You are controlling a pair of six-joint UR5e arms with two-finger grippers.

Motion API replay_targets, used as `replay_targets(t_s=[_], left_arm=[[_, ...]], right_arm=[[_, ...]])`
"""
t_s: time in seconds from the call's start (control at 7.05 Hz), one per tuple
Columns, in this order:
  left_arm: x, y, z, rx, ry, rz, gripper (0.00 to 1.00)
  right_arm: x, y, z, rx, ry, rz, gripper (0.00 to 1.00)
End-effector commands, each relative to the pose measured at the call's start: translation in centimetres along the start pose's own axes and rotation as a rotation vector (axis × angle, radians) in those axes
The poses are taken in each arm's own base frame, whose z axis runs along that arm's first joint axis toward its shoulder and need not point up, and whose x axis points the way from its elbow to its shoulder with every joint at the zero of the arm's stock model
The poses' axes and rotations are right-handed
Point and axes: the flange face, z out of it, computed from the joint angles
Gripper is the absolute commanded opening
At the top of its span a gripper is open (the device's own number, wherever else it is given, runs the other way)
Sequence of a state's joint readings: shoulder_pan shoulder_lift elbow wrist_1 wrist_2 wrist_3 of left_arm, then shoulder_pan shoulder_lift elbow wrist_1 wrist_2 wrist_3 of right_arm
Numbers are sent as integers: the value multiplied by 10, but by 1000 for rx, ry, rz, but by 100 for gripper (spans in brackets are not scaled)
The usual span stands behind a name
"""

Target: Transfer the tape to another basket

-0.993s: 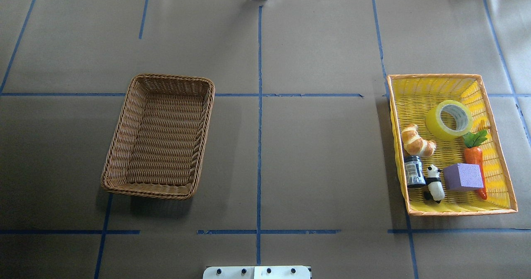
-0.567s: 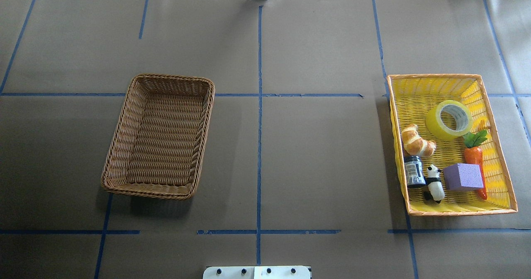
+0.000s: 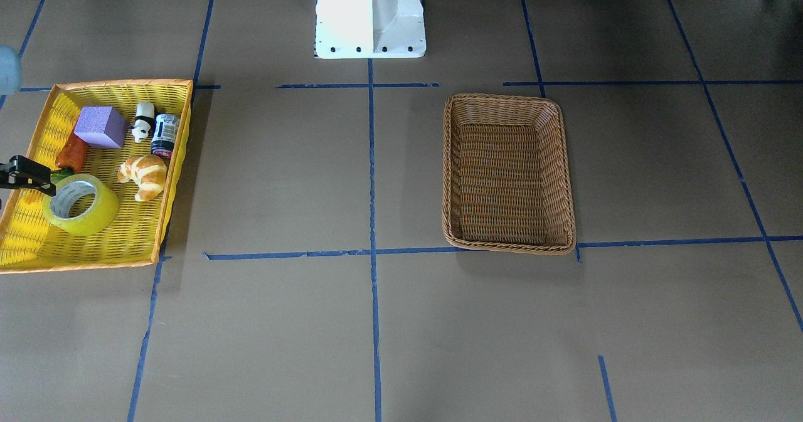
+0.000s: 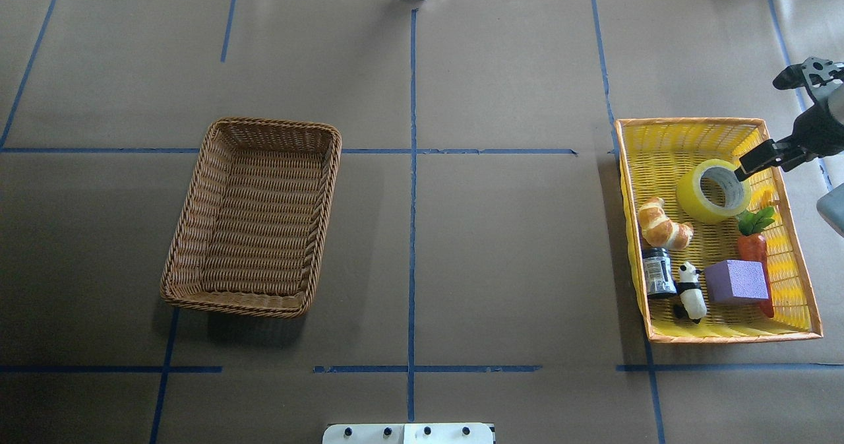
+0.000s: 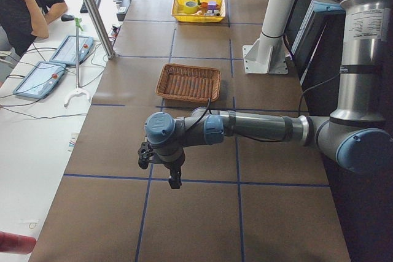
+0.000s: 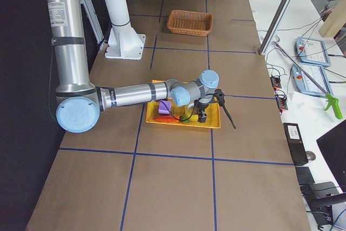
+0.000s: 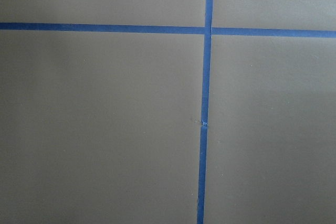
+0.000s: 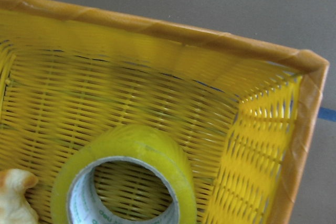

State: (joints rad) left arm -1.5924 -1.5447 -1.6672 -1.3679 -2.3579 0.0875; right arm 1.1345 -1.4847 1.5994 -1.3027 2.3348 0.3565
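The tape (image 4: 692, 201), a yellow roll with a white core, lies in the far part of the yellow tray basket (image 4: 692, 122) at the right. It also shows in the front view (image 3: 94, 218) and, close below the camera, in the right wrist view (image 8: 136, 140). My right gripper (image 4: 759, 126) is open and empty, with one finger (image 4: 752, 161) just above the roll's right edge. The brown wicker basket (image 4: 330, 187) stands empty at the left. My left gripper (image 5: 169, 173) hangs over bare table beyond the wicker basket; I cannot tell whether it is open or shut.
In the yellow tray basket beside the tape lie a croissant (image 4: 663, 225), a carrot (image 4: 753, 249), a purple block (image 4: 735, 282), a panda figure (image 4: 690, 291) and a dark jar (image 4: 658, 272). Brown paper with blue tape lines covers the table between the baskets.
My right gripper has come into the overhead view from the right edge and now hangs over the yellow tray basket's far right corner by the tape. Nothing else moved.
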Motion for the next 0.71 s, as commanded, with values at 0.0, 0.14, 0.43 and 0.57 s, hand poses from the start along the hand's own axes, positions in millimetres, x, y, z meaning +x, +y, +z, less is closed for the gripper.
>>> replay_targets(t_s=[0.0, 0.14, 0.43, 0.57], left_arm=[[4, 0, -4, 8, -1, 6, 100], [4, -1, -5, 10, -1, 7, 100], [7, -5, -8, 17, 0, 15, 100], [8, -5, -9, 18, 0, 16, 100]], right_arm=[[-10, -2, 12, -6, -5, -9, 94], [-8, -1, 15, -12, -4, -5, 88], [-2, -2, 29, -33, 12, 3, 84], [-5, -3, 33, -36, 18, -5, 83]])
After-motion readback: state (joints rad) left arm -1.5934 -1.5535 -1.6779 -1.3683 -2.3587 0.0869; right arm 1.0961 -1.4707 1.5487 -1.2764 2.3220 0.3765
